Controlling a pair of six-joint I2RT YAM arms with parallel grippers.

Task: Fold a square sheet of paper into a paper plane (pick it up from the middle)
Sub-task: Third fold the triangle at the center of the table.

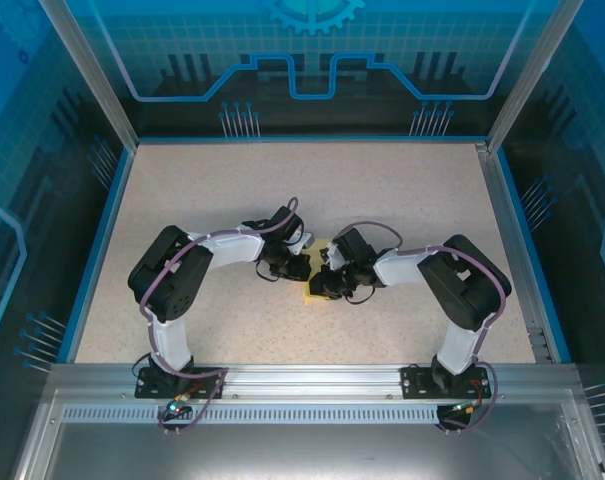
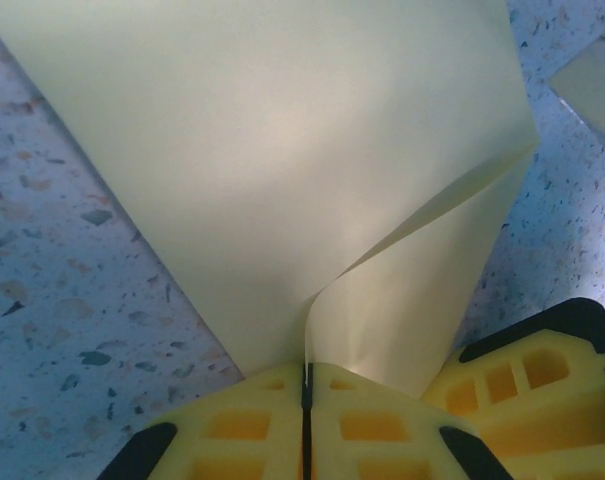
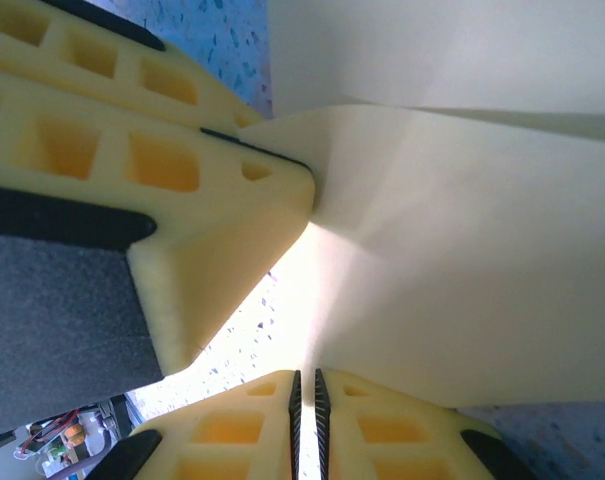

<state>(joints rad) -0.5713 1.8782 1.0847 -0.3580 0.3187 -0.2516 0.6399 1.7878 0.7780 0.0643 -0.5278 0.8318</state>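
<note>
A fold looks to be in hand. The sheet (image 2: 282, 150) stands curled at the centre of the table (image 1: 402, 200), one flap bending over. In the top view the left gripper (image 2: 305, 378) comes at it from 9 o'clock and the right gripper (image 3: 305, 388) from 3 o'clock, only the left clamped on its edge. The next move probably calls for lining up the edges before creasing. The grippers crowd each other, and opposing pulls could tear the thin sheet.

speckled beige table (image 1: 382, 200) inside blue translucent walls (image 1: 312, 60), aluminium rail (image 1: 312, 376) along the near edge
</note>
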